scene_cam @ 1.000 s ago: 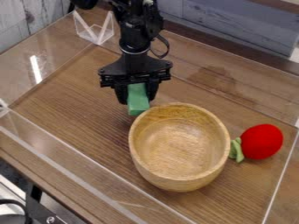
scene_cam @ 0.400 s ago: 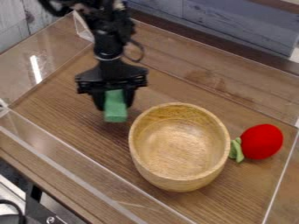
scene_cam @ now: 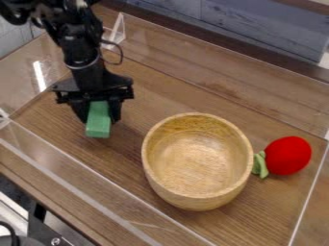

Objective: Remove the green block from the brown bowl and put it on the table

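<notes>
My gripper points down over the left part of the table and is shut on the green block, which hangs upright between the black fingers with its lower end close to or touching the wood. The brown bowl sits to the right of the gripper, apart from it, and its inside shows only bare wood grain.
A red strawberry-like toy with a green leaf lies just right of the bowl. Low clear acrylic walls border the tabletop on the left, front and right. The black arm rises toward the upper left.
The gripper has carried the green block leftward, away from the bowl's rim and toward the left wall. Bowl and red toy have stayed put.
</notes>
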Robot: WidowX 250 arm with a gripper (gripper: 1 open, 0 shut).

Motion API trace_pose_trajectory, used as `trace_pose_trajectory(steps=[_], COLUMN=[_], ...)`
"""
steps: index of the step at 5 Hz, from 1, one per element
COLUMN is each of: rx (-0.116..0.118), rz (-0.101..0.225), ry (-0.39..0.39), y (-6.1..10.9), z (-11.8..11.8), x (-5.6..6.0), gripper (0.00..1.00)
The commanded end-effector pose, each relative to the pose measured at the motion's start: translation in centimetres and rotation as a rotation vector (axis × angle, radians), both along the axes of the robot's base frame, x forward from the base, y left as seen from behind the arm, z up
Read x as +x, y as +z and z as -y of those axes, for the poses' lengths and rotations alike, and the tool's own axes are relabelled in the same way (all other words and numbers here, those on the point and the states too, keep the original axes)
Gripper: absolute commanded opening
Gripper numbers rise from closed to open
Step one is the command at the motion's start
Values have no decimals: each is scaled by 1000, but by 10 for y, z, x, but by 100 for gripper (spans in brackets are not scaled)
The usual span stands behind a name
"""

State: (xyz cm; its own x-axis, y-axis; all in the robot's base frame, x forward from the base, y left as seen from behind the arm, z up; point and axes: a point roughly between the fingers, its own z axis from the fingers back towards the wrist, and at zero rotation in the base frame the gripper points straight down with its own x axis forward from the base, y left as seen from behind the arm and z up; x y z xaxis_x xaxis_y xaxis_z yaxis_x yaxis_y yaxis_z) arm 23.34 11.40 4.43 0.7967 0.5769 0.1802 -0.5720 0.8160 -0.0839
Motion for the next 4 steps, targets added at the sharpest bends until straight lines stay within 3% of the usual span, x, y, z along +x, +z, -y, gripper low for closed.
trace_pose_trajectory(steps=[1, 3, 4], rx=[20, 27, 29], rz=[51, 75, 82], ry=[-36, -73, -160], y=[12, 24, 23], z=[-1, -1, 5], x=[-1, 15, 19], gripper=[0, 0, 0])
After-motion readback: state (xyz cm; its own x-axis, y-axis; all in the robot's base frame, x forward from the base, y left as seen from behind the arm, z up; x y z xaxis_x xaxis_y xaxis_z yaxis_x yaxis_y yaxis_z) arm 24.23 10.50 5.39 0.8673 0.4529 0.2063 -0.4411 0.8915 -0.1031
